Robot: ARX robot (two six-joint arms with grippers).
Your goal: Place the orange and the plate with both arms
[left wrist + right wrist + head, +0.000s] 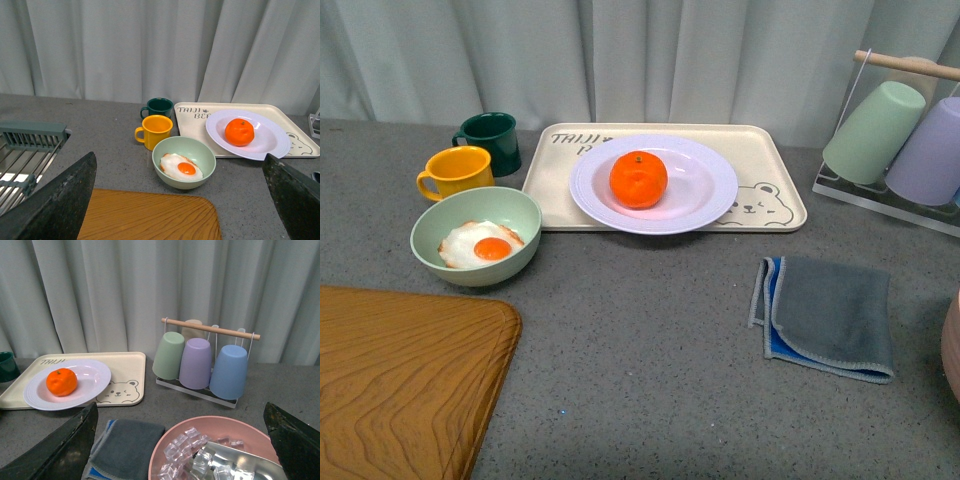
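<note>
Orange [638, 179] in plate [705, 196]; plate on tray [770, 180]. Bowl [520, 215] and mugs [456, 170] left of tray; cloth [830, 315] front-right.

A cream bear tray [760, 170] lies at the back of the grey counter [650, 330]. To its left stand a dark green mug [492, 140] and, just in front of it, a yellow mug [457, 171]. A pale green bowl [475, 240] near them holds a fried egg [480, 245]. A wooden board [405, 385] fills the near left corner. A grey-and-blue cloth [827, 315] lies folded to the right. Behind it a rack [200, 362] holds green, purple and blue cups upside down. A pink bowl [220, 450] holds ice and a metal scoop
</note>
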